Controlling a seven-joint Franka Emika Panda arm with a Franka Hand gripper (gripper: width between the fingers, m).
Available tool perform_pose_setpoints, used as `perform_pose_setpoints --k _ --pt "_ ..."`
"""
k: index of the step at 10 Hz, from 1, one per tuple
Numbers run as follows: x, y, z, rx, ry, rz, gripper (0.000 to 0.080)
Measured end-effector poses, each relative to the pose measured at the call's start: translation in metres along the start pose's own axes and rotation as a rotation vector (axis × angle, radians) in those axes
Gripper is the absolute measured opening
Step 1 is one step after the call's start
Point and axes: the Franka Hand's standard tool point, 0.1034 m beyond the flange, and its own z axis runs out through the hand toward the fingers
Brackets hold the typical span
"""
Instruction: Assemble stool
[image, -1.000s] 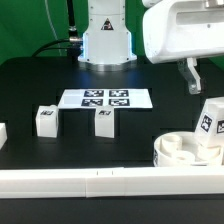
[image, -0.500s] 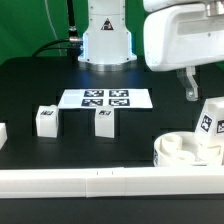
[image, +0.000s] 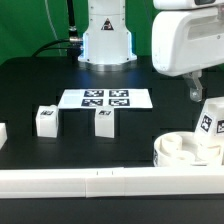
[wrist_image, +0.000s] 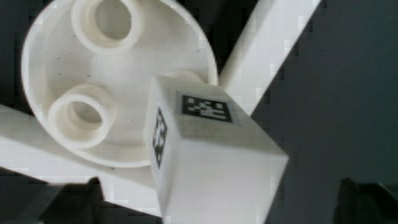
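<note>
Currently gripper (image: 197, 88) fingers apart, holding nothing, hovering just above leg (image: 210, 122). Leg stands roughly upright, long axis near vertical, on seat (image: 178, 150) at tabletop's near corner, exterior view's right. Judgement: next move is a short descent.

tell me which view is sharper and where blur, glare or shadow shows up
Exterior view: even lighting, sharp enough to make out the marker board tags, though the arm close to the camera is washed-out white. Wrist view: softer; the leg, close up, is slightly blurred, its tag smeared, and the seat holes look shaded.
</note>
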Motion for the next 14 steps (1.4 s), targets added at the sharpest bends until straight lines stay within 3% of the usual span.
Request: perform_pose_setpoints --k 3,4,8,11,14 --pt "0.001 0.001 0.01 -0.018 -0.022 -0.42 0.0649" --pt "0.002 -0.003 0.009 -0.022 -0.029 -0.493 0.0649" --pt "0.0 0.001 0.011 -0.024 -0.039 -0.757 0.0649" --pt "0.011 0.0 0.018 -0.065 -0.066 -1.151 0.0649" --pt "0.009 0.006 0.021 -0.071 -0.093 -1.371 0.0649"
